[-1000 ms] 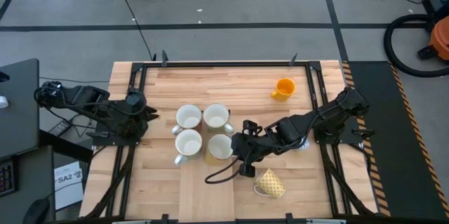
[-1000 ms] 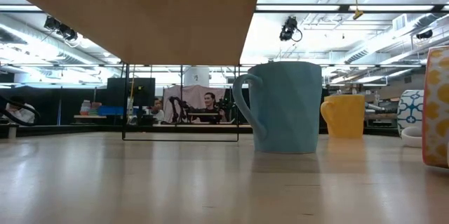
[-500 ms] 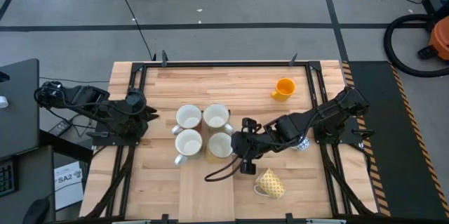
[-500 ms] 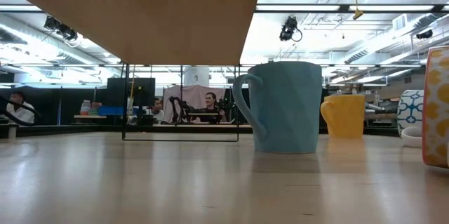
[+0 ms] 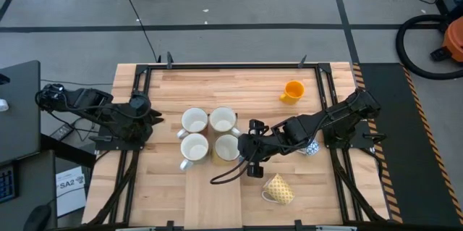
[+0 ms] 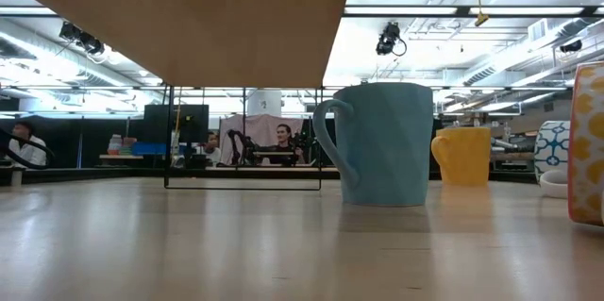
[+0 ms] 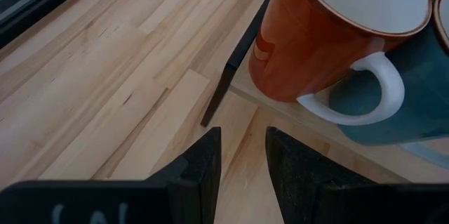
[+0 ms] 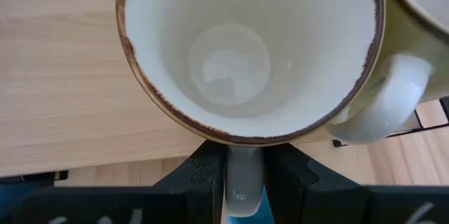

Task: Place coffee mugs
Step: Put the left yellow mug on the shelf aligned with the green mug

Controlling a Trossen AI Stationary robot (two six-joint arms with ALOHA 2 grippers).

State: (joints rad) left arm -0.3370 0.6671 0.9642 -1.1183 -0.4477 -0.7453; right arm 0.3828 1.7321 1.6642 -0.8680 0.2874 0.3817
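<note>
The right gripper [image 5: 244, 149] has slid a little further toward the square block of mugs since a second ago, and its jaws are clamped on the handle of the cream mug [image 8: 249, 48] with the brown-speckled rim; that mug [image 5: 227, 150] now sits as the fourth corner of the block, tight against its neighbours, so I judge the placement is all but finished and only the release and a clean pull-back remain. Nothing else on the table [image 5: 239, 90] has shifted. The left gripper [image 5: 154, 117] waits just beside the block on its other side, jaws slightly apart and holding nothing, looking at an orange-red mug [image 7: 330, 31] with a white handle. Counting from above: four mugs with pale insides in the block, namely the held one, one beside it [image 5: 193, 148], and two behind them [image 5: 194, 121] [image 5: 223, 121]. Away from the block there are three more: one orange mug [image 5: 293, 90] well apart toward the far right corner, one yellow patterned mug [image 5: 279, 188] lying tipped near the front edge, and one blue-and-white patterned mug [image 5: 311, 146] partly hidden under the right arm. With the blue-grey mug standing on the table below the right gripper, that makes eight in view, with two arms at the table.
</note>
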